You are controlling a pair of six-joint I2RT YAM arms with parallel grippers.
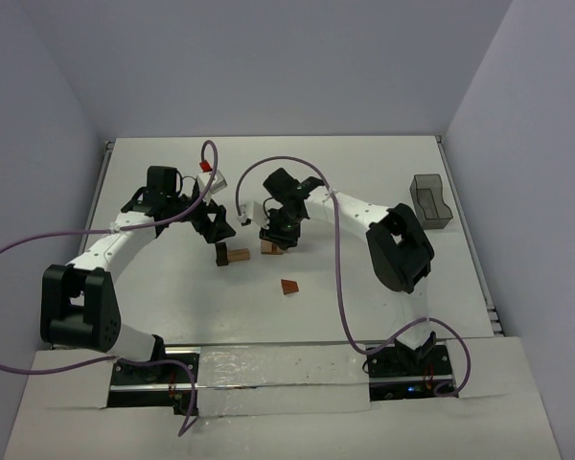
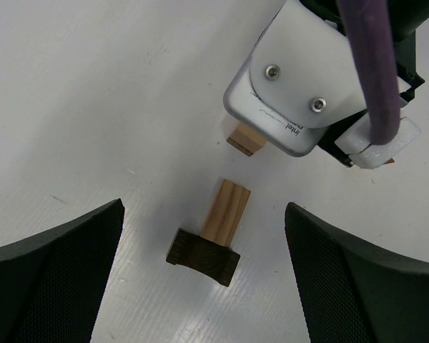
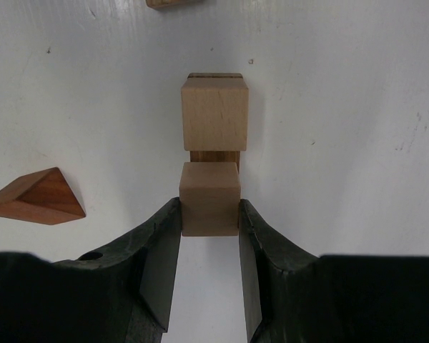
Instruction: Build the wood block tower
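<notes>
**A:** Which step are you on?

**B:** An early one, I judge. On the white table (image 1: 383, 163), the wood block tower (image 1: 268, 246) is barely begun, mid-table. Your right gripper (image 3: 209, 207) is clenched on a light tan wooden cube (image 3: 209, 187), just beside a second tan cube (image 3: 214, 114). Your left gripper (image 2: 204, 213) hangs spread wide, released, over a tan ribbed block (image 2: 227, 209) that touches a dark brown curved piece (image 2: 202, 256).

**A:** And next?

**B:** Probably seat the cube and let go cleanly. The reddish-brown wedge (image 3: 36, 196) lies apart, likely for last. A thin brown plank (image 3: 214, 156) shows between the cubes, but you can't tell whether both rest on it.
</notes>
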